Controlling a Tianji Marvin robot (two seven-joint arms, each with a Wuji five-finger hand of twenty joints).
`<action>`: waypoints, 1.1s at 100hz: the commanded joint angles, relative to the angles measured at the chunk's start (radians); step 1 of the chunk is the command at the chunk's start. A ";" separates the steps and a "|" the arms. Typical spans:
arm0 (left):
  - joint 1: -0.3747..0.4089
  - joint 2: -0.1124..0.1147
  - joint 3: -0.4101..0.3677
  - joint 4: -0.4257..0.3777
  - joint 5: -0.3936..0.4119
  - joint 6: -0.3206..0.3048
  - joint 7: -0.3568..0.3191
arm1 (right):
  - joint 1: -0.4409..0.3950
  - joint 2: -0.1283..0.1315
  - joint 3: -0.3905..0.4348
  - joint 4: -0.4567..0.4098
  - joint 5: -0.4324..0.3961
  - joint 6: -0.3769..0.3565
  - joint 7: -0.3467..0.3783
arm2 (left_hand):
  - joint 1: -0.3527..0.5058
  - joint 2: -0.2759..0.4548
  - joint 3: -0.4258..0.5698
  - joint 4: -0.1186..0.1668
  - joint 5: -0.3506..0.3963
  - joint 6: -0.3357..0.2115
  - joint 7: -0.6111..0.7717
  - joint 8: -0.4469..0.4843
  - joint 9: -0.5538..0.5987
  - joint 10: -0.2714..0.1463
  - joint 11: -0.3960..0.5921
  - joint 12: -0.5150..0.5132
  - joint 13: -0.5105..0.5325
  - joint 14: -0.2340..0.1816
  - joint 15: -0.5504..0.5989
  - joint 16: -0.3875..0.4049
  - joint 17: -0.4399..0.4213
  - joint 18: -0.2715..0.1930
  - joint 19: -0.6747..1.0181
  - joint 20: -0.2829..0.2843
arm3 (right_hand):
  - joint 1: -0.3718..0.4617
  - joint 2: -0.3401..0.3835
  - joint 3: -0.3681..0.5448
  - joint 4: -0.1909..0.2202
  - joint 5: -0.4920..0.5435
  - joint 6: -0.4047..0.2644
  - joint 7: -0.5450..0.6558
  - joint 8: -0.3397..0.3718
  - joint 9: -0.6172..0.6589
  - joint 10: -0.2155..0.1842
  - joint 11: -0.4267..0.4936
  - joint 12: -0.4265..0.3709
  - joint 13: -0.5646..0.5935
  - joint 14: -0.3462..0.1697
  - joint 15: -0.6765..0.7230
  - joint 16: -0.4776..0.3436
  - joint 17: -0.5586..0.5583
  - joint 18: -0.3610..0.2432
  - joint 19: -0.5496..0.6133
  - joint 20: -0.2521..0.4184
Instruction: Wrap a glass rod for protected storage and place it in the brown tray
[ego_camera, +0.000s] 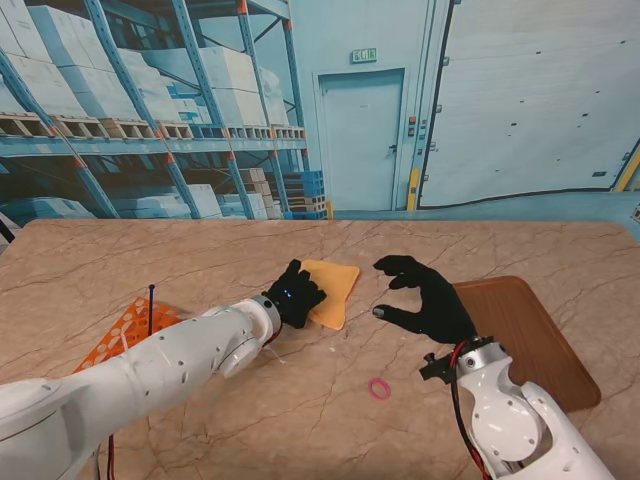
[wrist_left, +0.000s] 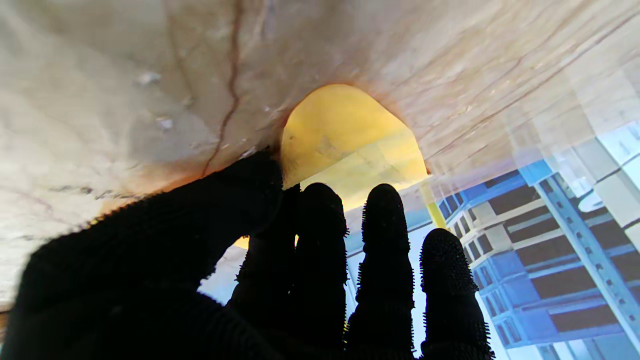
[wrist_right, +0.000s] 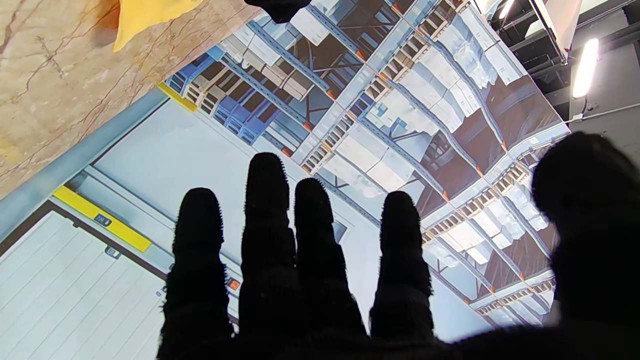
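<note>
Our black-gloved left hand (ego_camera: 295, 293) rests, fingers curled, on the flat yellow cloth's (ego_camera: 335, 290) left edge; our spread, empty right hand (ego_camera: 428, 299) hovers just right of it, nearer the brown tray (ego_camera: 545, 345)

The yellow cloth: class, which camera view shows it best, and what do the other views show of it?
The stand view: the yellow cloth lies whole on the table, left robot hand covering its left edge. The left wrist view shows only one rounded part beyond the fingers; the right wrist view catches just a corner at the frame edge.

An orange perforated mat (ego_camera: 125, 328) lies far left of a pink ring (ego_camera: 379, 388).
</note>
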 joint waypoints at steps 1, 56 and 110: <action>0.050 0.021 -0.010 -0.038 -0.007 0.006 -0.035 | -0.007 -0.005 -0.001 -0.008 0.000 -0.001 -0.004 | -0.020 -0.088 0.015 -0.030 0.075 -0.165 -0.053 -0.014 0.002 -0.004 -0.053 0.057 -0.034 0.031 -0.025 0.010 -0.028 0.011 -0.014 -0.009 | -0.026 -0.043 0.021 0.028 0.006 0.007 0.000 -0.001 0.019 0.002 0.007 0.010 0.026 -0.002 0.010 0.013 0.006 -0.008 0.035 0.010; 0.127 0.137 -0.153 -0.311 0.050 0.028 -0.252 | -0.005 -0.005 -0.001 -0.002 0.010 -0.007 0.002 | -0.002 -0.091 0.018 -0.028 0.091 -0.166 -0.086 0.023 -0.054 0.023 -0.239 0.116 -0.085 0.018 -0.133 -0.023 -0.042 -0.005 -0.097 -0.035 | -0.025 -0.042 0.020 0.028 0.007 0.005 0.000 0.001 0.019 0.002 0.007 0.010 0.027 -0.001 0.013 0.014 0.005 -0.008 0.039 0.009; 0.177 0.150 -0.208 -0.352 0.088 0.029 -0.219 | -0.005 -0.005 -0.001 0.000 0.011 -0.009 0.002 | -0.025 -0.024 -0.009 -0.020 -0.030 -0.133 -0.102 0.140 -0.117 0.018 -0.298 0.140 -0.114 0.018 -0.167 -0.032 -0.035 -0.011 -0.121 -0.030 | -0.027 -0.043 0.022 0.028 0.007 0.004 -0.002 0.001 0.018 0.003 0.005 0.009 0.027 -0.001 0.014 0.014 0.004 -0.008 0.040 0.007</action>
